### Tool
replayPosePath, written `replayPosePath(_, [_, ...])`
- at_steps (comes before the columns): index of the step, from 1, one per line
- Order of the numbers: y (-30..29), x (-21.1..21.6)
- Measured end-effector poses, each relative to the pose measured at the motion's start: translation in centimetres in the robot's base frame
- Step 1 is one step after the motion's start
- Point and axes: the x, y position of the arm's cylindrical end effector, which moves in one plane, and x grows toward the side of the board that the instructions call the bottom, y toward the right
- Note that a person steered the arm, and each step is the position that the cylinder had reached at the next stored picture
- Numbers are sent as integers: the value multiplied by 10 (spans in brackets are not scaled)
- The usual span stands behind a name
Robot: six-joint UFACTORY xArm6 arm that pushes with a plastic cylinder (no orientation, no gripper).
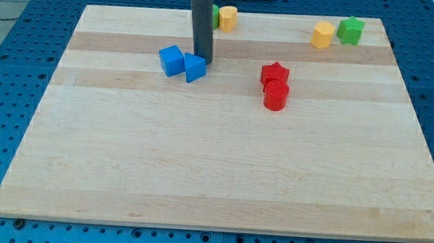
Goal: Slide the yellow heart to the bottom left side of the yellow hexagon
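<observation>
my tip [203, 61] bare, holding nothing, touching blue blocks; still approach step, next go to yellow heart [227, 17] by top edge, push toward hexagon [322, 35]

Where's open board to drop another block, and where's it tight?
Free: everything below the red cylinder to the view's bottom, and between the red star and the yellow hexagon. Tight: my tip against the blue blocks.

Open board between the yellow heart [227, 18] and yellow hexagon [322, 35]; green star [351, 30] crowds the hexagon's right.
</observation>
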Motion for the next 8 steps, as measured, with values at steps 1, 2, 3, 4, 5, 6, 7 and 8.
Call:
replayPosePath(1, [2,3])
replayPosePath(2, [11,1])
replayPosePath(3, [-6,-14])
replayPosePath(4, [-47,-45])
replayPosePath(5, [-92,-82])
replayPosePath(6, [-93,-124])
replayPosePath(7, [-72,-140])
replayPosePath(8, [-41,-141])
